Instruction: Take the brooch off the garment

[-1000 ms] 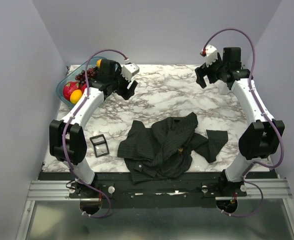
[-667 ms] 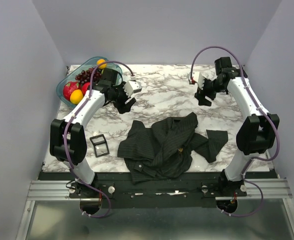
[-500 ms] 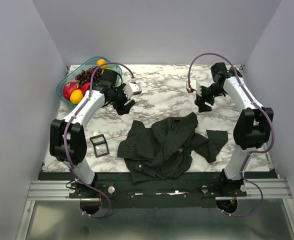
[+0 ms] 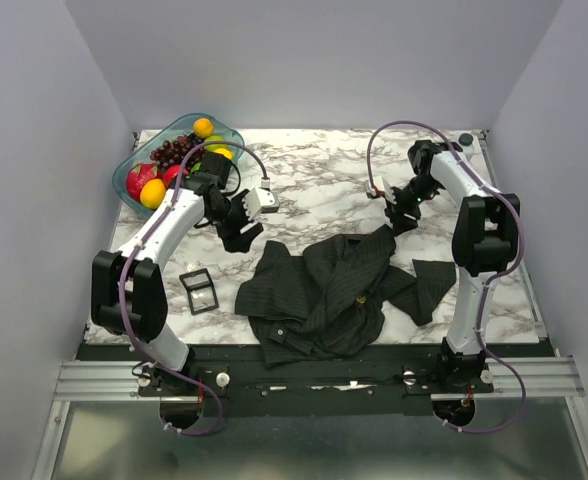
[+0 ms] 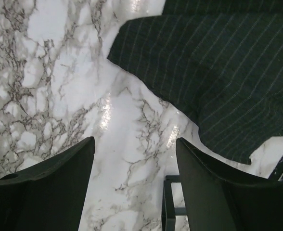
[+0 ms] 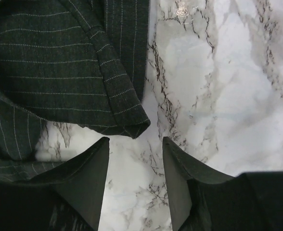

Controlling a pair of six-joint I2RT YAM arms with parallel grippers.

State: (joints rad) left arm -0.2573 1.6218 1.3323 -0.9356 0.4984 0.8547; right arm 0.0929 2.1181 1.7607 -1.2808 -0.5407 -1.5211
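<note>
Brooch [image 4: 360, 297]: a small gold spot pinned to the garment [image 4: 309, 300], right of the middle of the crumpled cloth and towards the near edge of the table [image 4: 314, 185]. It shows in the top view only.

Garment: a black pinstriped shirt lying in a heap on the marble top, at near centre between the two arm bases.

Left gripper [image 4: 242, 230]: hangs over bare marble just beyond the far-left corner of the garment. In the left wrist view the left gripper [image 5: 134, 149] has its jaws wide apart with marble and part of the buckle frame between them. The shirt's edge [image 5: 204, 82] lies ahead of the fingers [image 5: 50, 187] and nothing is held.

Right gripper [image 4: 402, 215]: hangs at the far-right tip of the garment. In the right wrist view the right gripper [image 6: 135, 144] has its jaws parted and empty, and a hemmed corner of the cloth [image 6: 127, 122] lies just ahead of the gap.

Both grippers are well apart from the brooch.

Buckle frame [image 4: 199, 291]: black, rectangular, flat on the table left of the garment and apart from it.

Fruit bowl [image 4: 117, 178]: at the far-left corner, holding grapes, oranges and red fruit
</note>
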